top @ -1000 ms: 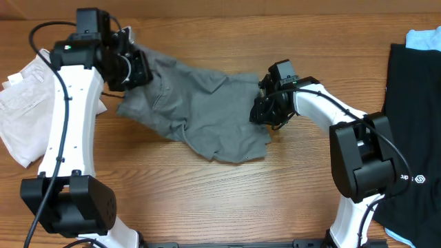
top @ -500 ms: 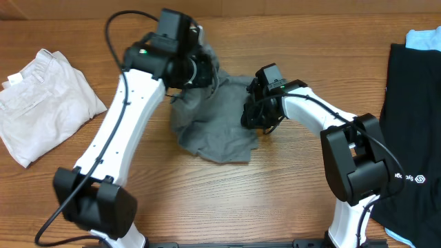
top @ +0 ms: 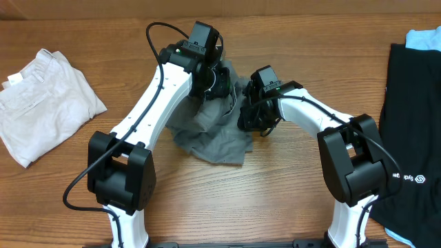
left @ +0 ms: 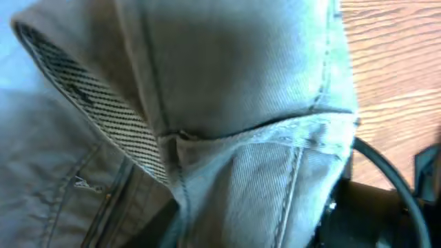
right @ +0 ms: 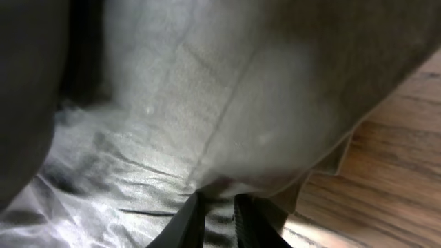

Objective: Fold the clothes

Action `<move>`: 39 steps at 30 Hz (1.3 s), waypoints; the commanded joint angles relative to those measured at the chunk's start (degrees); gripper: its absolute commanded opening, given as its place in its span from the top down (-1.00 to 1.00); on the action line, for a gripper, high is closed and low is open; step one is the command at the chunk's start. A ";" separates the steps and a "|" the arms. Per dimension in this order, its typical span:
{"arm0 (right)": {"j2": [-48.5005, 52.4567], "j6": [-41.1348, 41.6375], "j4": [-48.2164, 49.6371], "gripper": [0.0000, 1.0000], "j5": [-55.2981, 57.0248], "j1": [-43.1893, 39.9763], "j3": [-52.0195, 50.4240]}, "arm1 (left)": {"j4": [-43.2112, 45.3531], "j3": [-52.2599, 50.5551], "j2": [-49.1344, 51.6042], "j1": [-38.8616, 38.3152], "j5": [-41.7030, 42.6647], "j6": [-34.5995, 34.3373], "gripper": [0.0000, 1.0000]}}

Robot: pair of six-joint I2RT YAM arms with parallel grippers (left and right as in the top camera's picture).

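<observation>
Mid-grey cotton shorts (top: 215, 141) lie bunched mid-fold at the centre of the brown wooden worktop (top: 289, 207).
The right hand (top: 253, 118), at the shorts' right edge, pinches a fold with its fingers nearly together. The left hand (top: 219, 77), over their far side, is raised with a lifted edge hanging from it, its jaws buried in cloth, so whether they are opening or closing cannot be told. The fold likely goes best with the carried edge laid flat and hems matched before release. Pale beige folded shorts (top: 41, 103) lie well left of the grey pair, and a black garment with white lettering (top: 413, 117) lies well right.

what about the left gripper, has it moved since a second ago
Yes. In the overhead view the left gripper has swung right, away from the beige shorts toward the right gripper, bunching the grey shorts with it.
</observation>
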 commanded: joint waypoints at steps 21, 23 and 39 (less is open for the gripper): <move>-11.65 -25.29 -28.52 0.60 -34.73 -11.56 20.28 | -0.39 1.81 -0.13 10.38 -5.77 2.45 -0.15; -11.63 -26.10 -28.39 0.59 -33.18 -9.62 20.28 | -2.08 1.81 2.43 10.38 -5.79 2.47 -0.13; -1.84 -16.39 -9.60 0.58 -13.35 -1.46 13.44 | -12.17 1.81 16.68 10.56 -4.76 2.47 -0.12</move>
